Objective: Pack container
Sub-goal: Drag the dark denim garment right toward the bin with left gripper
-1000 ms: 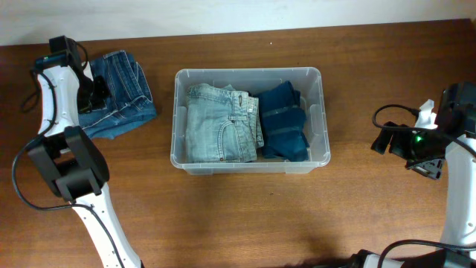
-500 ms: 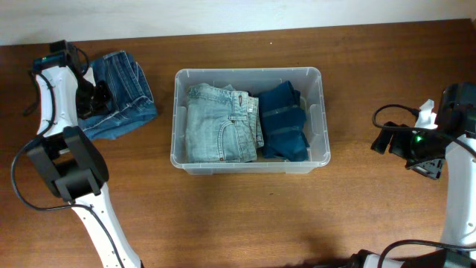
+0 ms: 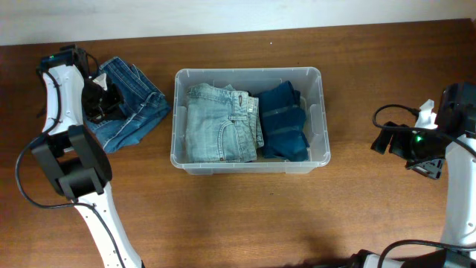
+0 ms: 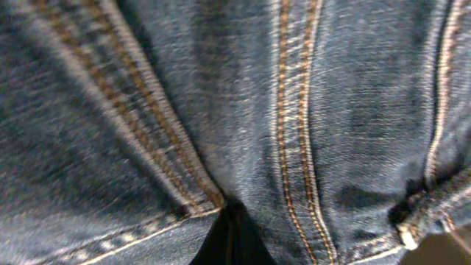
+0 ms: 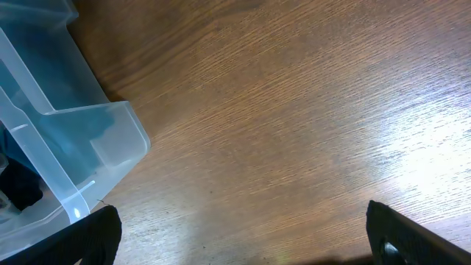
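Note:
The container (image 3: pixel 249 72), a clear plastic tub, stands mid-table and holds folded light-blue jeans (image 3: pixel 219 123) on the left and a dark-blue garment (image 3: pixel 284 123) on the right. A pair of mid-blue jeans (image 3: pixel 132 104) lies bunched on the table left of the tub. My left gripper (image 3: pixel 97 100) is on these jeans, shut on the denim. Denim (image 4: pixel 221 110) fills the left wrist view, with the dark jaws (image 4: pixel 232 239) pinched into it. My right gripper (image 3: pixel 383 141) is open and empty over bare table right of the tub. The right wrist view shows its fingers (image 5: pixel 243 235) wide apart.
A corner of the tub (image 5: pixel 73 132) shows at the left of the right wrist view. Bare wood (image 3: pixel 245 216) lies in front of the tub. The left arm reaches in from the table's front edge.
My left gripper has moved right and slightly toward the front, dragging the mid-blue jeans with it; the jeans are closer to the tub. The right arm has not moved.

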`<state>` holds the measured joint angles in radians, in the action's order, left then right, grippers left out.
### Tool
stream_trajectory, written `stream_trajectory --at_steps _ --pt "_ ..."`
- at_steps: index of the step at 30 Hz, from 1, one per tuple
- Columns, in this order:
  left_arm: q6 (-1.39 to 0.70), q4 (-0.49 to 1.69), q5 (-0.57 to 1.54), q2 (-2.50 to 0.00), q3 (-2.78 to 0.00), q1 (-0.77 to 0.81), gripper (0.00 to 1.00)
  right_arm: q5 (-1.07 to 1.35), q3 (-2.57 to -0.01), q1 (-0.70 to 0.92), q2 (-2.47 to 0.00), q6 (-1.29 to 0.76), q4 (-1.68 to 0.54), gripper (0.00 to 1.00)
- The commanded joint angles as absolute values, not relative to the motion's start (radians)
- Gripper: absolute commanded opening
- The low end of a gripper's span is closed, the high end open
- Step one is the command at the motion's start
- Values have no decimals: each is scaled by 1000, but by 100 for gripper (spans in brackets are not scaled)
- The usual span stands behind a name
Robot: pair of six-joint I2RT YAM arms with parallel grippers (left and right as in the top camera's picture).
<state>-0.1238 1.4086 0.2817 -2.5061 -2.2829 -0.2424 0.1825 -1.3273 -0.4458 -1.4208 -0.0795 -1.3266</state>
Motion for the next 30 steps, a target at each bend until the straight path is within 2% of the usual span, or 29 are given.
stream_trajectory --at_steps 1,5,8,12,13,14,17,19,30 --pt "-118 1399 375 -2543 -2286 -232 1 180 -1327 -452 -1422 -86 -1326 98" --pt "-118 1396 374 -2543 -2327 -234 2 180 -1327 -452 -1422 -86 -1326 98" --pt "-118 1409 374 -2543 -2400 -252 12 180 -1327 -452 -1422 -86 -1326 98" --pt "-117 1455 370 -2543 -2545 -295 34 180 -1327 -452 -1422 -86 -1326 98" --pt "-117 1460 370 -2543 -2565 -305 36 180 -1327 -452 -1422 -86 -1326 98" --pt "-118 1468 371 -2543 -2591 -330 67 180 -1327 -452 -1422 -86 -1326 98" --pt "-118 1468 371 -2543 -2593 -380 95 180 -1327 -452 -1422 -86 -1326 98" --pt "-119 1472 371 -2543 -2590 -432 99 180 -1327 -452 -1422 -86 -1326 98" --pt "-119 1478 434 -2595 -2586 -494 99 180 -1327 -452 -1422 -86 -1326 99"
